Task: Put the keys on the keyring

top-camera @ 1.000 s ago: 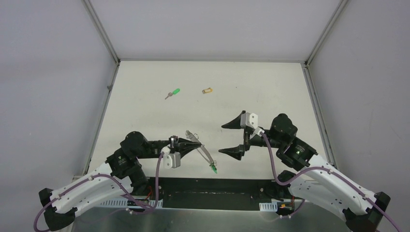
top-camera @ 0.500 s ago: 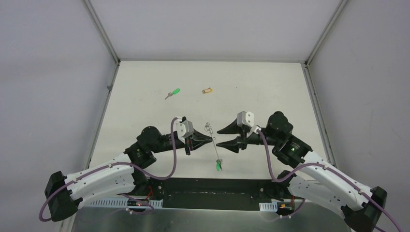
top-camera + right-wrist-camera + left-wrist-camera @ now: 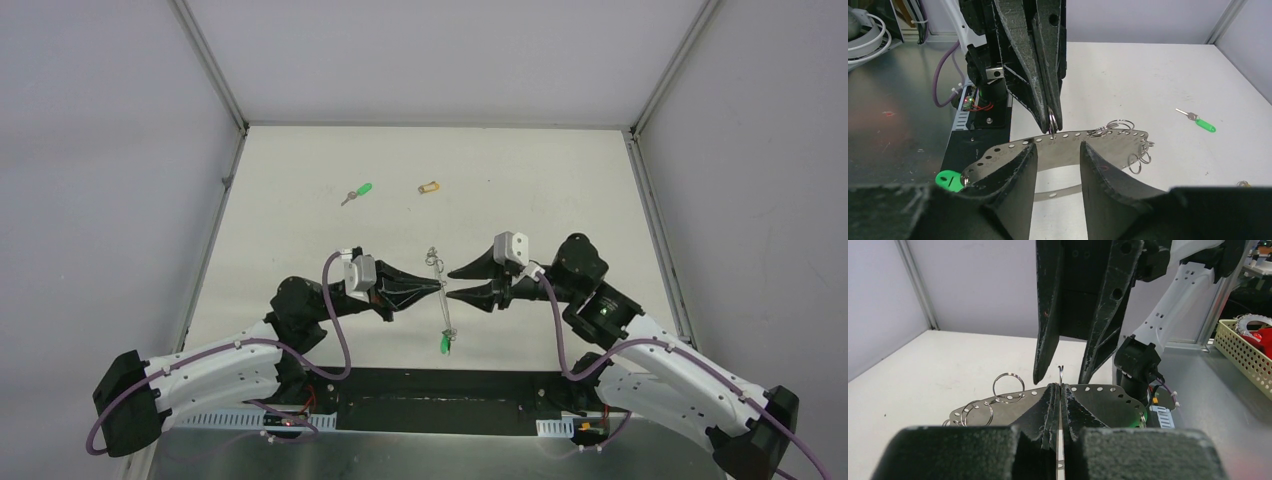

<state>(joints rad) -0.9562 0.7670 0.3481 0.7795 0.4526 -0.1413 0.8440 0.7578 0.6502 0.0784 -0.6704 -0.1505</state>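
White desk (image 3: 560,180), grey walls. Left gripper (image 3: 437,288) jaws clamp the keyring (image 3: 1058,150) mid-desk. Right gripper (image 3: 452,284) jaws are half-wide, straddling its edge without touching. Risk: an off-centre close twists the keyring out of the left gripper. Green key (image 3: 357,191) and tan key (image 3: 429,187) lie far back.

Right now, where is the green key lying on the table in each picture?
Top external: the green key lies far back on the table, left of middle.
Left wrist: not in this picture.
Right wrist: the green key lies on the table near the right edge, about halfway up.
Shared landmark: the keyring, a holed metal strip near the middle of all three views.
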